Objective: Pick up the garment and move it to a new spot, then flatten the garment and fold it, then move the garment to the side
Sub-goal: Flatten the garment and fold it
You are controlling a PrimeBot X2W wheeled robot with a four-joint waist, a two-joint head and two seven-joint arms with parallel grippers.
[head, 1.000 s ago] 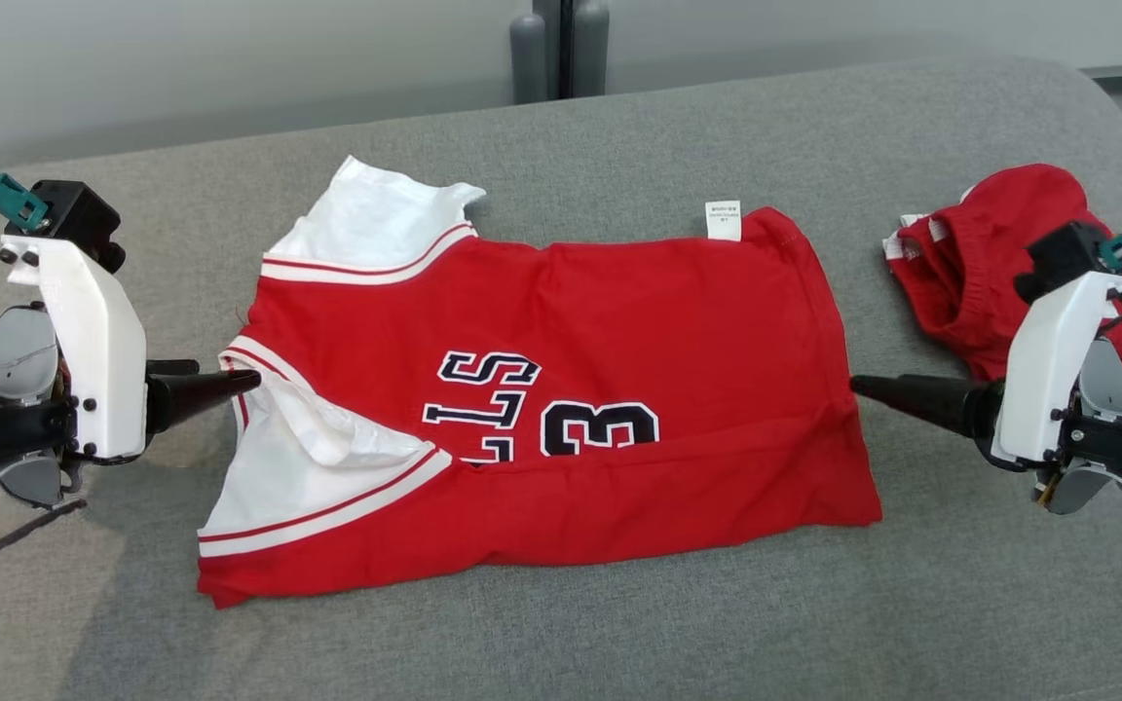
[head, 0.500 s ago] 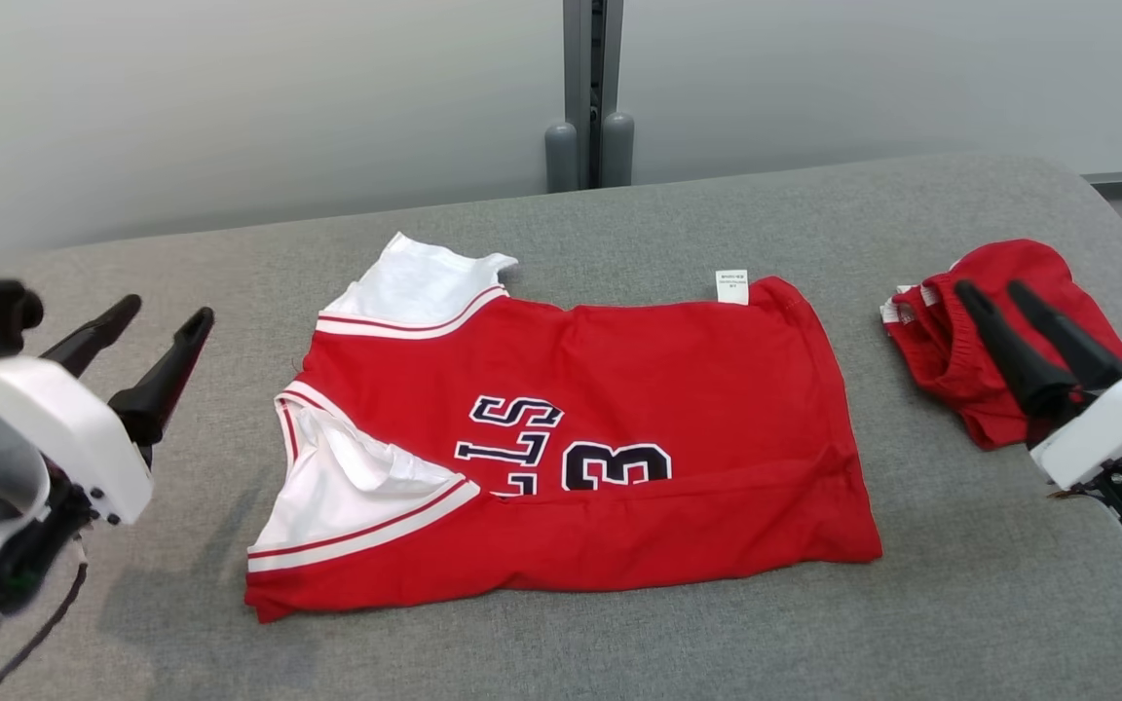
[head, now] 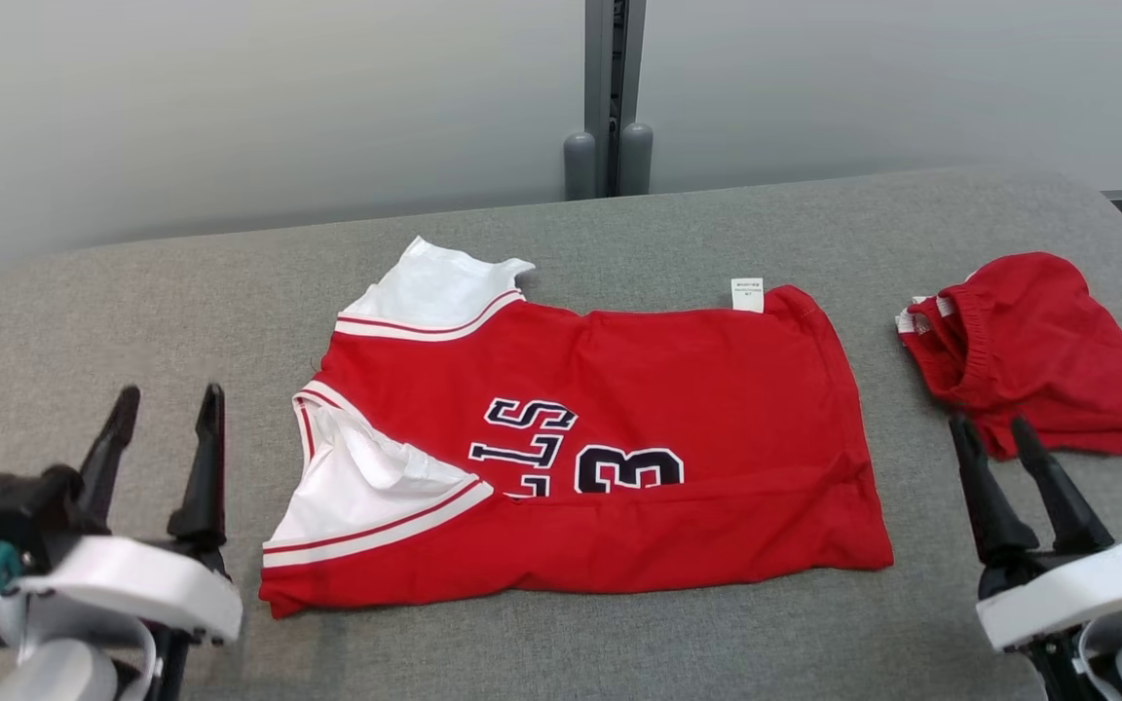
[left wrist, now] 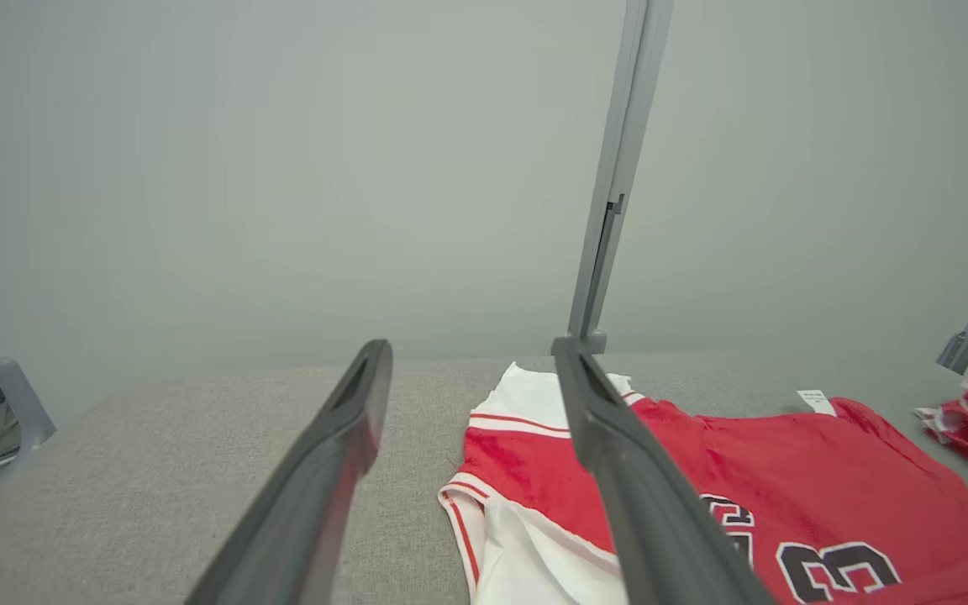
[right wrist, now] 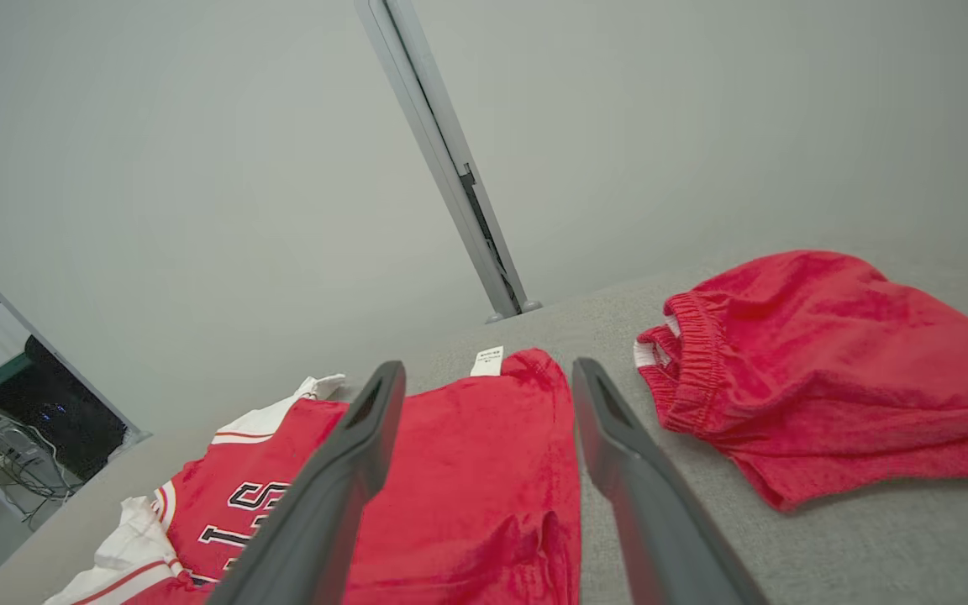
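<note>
Upholstery, grey and woven, forms the work surface and runs the full width of the head view, with a pale wall behind it.

Garment under task: a red jersey with white, red-striped trim. It lies flat at the middle of the surface, neck and armhole end toward the robot's left. Its near edge is folded up over the lower part of the dark lettering and numeral.

A second item, crumpled red shorts with an elastic waistband, lies to the right of the jersey and apart from it.

Left gripper: low at the left, near the armhole end and clear of the cloth, fingers spread, nothing between them.

Right gripper: low at the right, fingers likewise spread and empty, tips by the near edge of the shorts.

A white label sticks out from the jersey's far edge.
</note>
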